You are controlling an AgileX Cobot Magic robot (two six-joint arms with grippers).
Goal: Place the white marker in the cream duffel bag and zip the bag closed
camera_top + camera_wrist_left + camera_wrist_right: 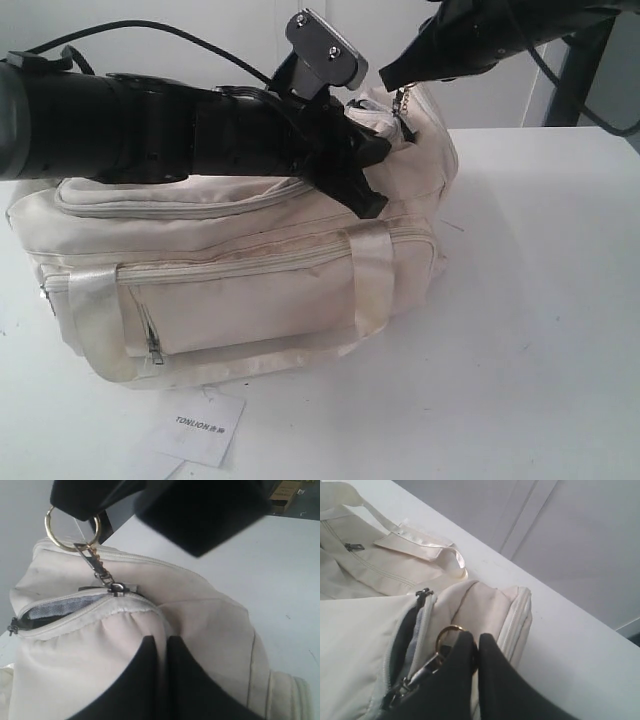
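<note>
Where the right gripper's (476, 636) tips meet, they're clamped together on the gold ring (447, 631) of the zipper pull (426, 669); the ring sits on a short chain off the slider (117, 588); the left gripper (161, 640) has its fingers fully together too, pressed against the end panel of the cream duffel bag (210, 625), with no fabric caught between them.

Both wrist views show the top zipper gaping on one side of the slider, with grey lining (55, 607) showing; right wrist view adds a webbing handle (420, 550) lying on the bag beyond the ring.

Exterior view gives the layout: paper tag (200, 425) printed TONLION nearest, on the white table (540, 300); bag behind it, front pocket (250, 310) facing the camera; both grippers up at its right-hand end, left arm (150, 125) lying across the top.

White marker not visible in any view.
</note>
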